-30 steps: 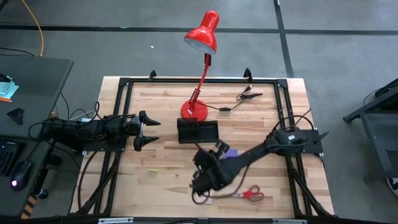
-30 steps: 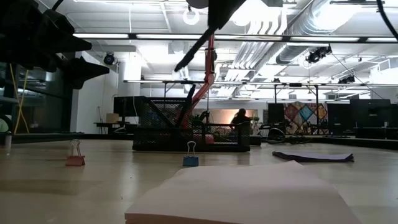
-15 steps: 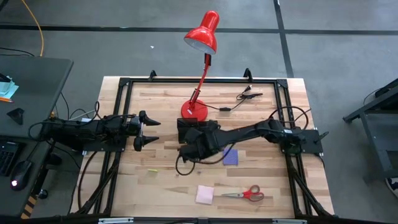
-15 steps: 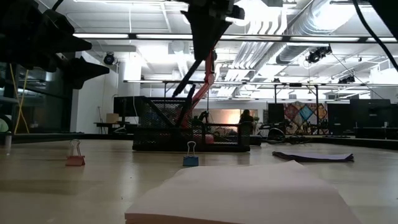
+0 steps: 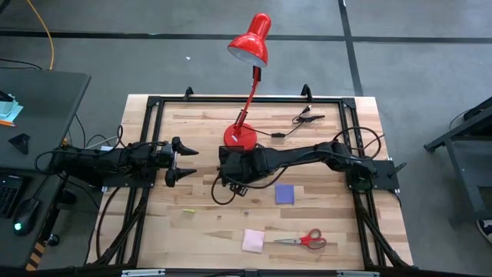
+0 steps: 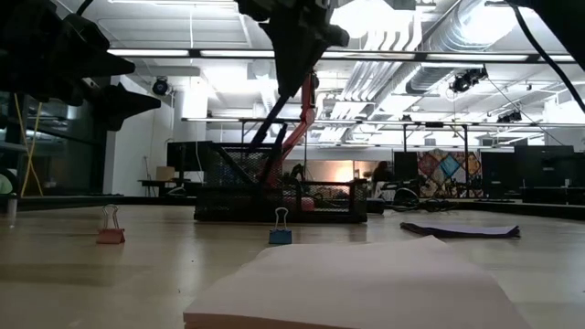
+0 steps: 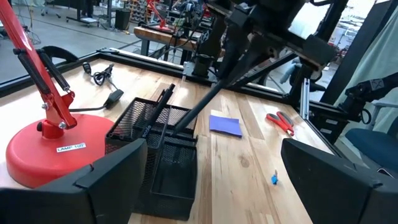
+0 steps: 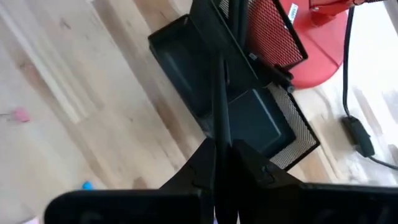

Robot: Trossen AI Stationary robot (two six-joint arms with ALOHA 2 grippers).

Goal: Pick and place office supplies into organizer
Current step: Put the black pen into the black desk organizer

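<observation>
The organizer point(image 7: 155, 155), a black mesh tray, stands beside the red lamp's base point(image 5: 241, 137); one black pen point(image 7: 164, 102) leans inside it. My right gripper point(image 8: 219, 152) hangs over the organizer point(image 5: 257, 160), shut on another black pen point(image 7: 205, 99). A purple pad point(image 5: 284, 193), a pink pad point(image 5: 253, 240) and red-handled scissors point(image 5: 306, 240) lie flat on the table nearer the front. My left gripper point(image 5: 183, 160) waits open at the table's left, level, its fingers pointing at the organizer. My right gripper pinches the pen's upper end point(image 8: 217, 134) between its two fingers, coming from above and pointing steeply down, with the pen running on along the fingers. The pen slants down below them, and its lower tip point(image 7: 174, 127) is at the organizer's top rim.
The red desk lamp point(image 5: 252, 42) rises behind the organizer. The lamp's black power cord lies at the far right. Two small binder clips point(image 6: 110, 235) point(image 6: 280, 236) stand on the table in front of the organizer. Bare wood lies at the front left.
My right gripper, shut on the pen, has swung from over the pink pad near the front edge toward the far edge and the left, ending above the organizer, and has turned on the way. The pink pad now shows uncovered.
</observation>
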